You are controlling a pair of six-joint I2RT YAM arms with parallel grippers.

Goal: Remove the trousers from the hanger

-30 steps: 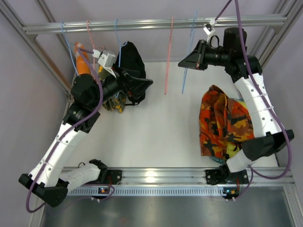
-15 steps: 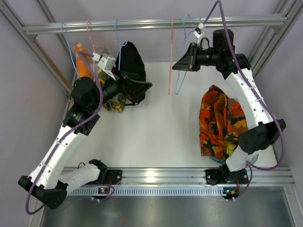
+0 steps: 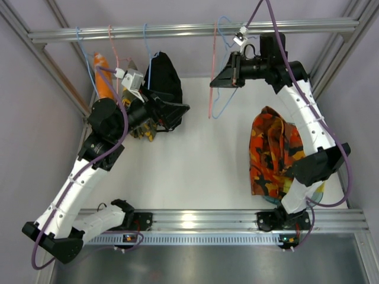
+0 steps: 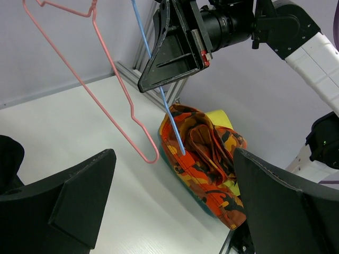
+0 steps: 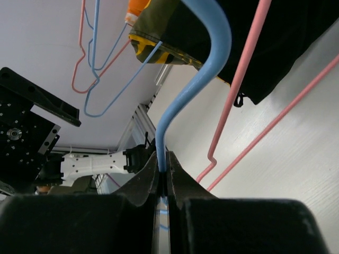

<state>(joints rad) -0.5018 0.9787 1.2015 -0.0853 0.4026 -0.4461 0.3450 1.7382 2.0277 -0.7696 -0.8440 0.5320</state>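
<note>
Two pincers are at work, and only one has hold of anything. The left pincer [image 3: 180, 110] stands wide apart with nothing between its fingers. It sits just on the near side of the black trousers [image 3: 164, 74], which hang from a hanger on the overhead rail [image 3: 177, 29] at the left end. From above, the pincer overlaps the lower edge of that cloth, but whether it touches cannot be told. In the left wrist view a sliver of the black cloth shows just beside one finger, outside the gap. The jaws face across the bench [image 3: 201, 171] toward the other arm.

Beside the left arm a second garment, olive with yellow patches [image 3: 144, 127], hangs close to the black one, half hidden by the arm.

The right pincer [image 3: 220, 77] is up near the rail, right of the middle and well apart from the black trousers. It is clamped tight on the wire of a bare blue hanger [image 5: 221, 37]; the right wrist view shows the wire pinched between the two closed fingers and curving up out of them. A bare pink hanger [image 5: 247, 53] hangs just beside it.

Orange camouflage trousers [image 3: 275, 148] lie crumpled on the bench on the right side, below the right pincer and apart from it, on top of some yellow cloth.
</note>
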